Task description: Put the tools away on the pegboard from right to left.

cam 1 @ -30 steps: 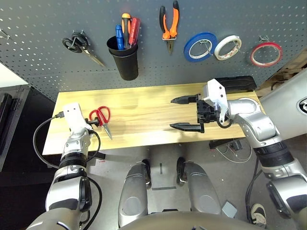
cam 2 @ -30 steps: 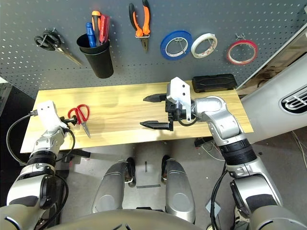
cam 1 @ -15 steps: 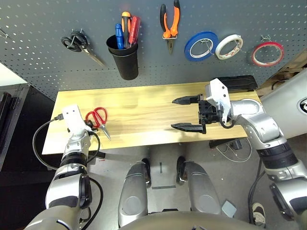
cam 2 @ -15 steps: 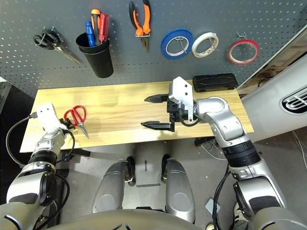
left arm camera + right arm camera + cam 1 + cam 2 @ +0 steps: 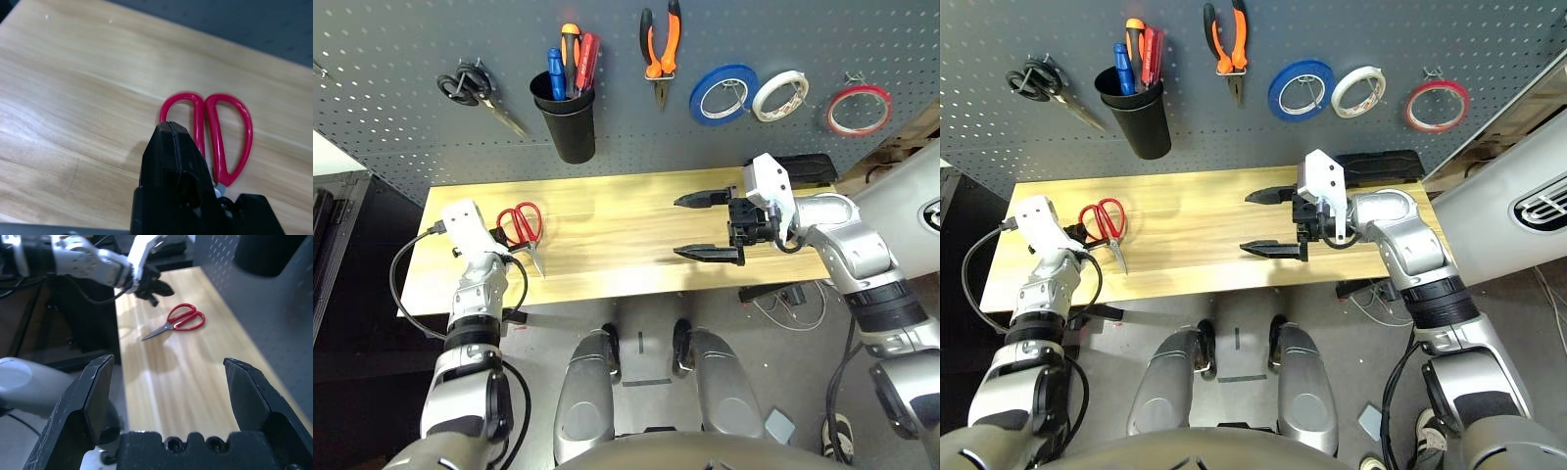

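The small red-handled scissors [image 5: 522, 223] lie flat on the wooden table [image 5: 607, 225] near its left end, also seen as scissors [image 5: 215, 132] and scissors [image 5: 181, 320]. My left gripper [image 5: 504, 245] is shut just left of them, with its fingertips [image 5: 168, 132] over the nearer handle loop, and I see no grip on them. My right gripper [image 5: 690, 227] hovers open and empty over the table's right half. On the pegboard [image 5: 411, 78] hang the red tape ring [image 5: 857, 110] and the pliers [image 5: 659, 49]. The red screwdriver [image 5: 587, 59] stands in the black cup [image 5: 568, 122].
Black-handled scissors [image 5: 470, 88] hang at the pegboard's left. Blue tape [image 5: 722, 93] and white tape [image 5: 778, 95] hang between the pliers and the red ring. A black case [image 5: 798, 168] lies at the table's back right.
My left gripper has shut and shifted slightly toward the pegboard beside the red scissors. The right gripper has drifted a little to the right, still open.
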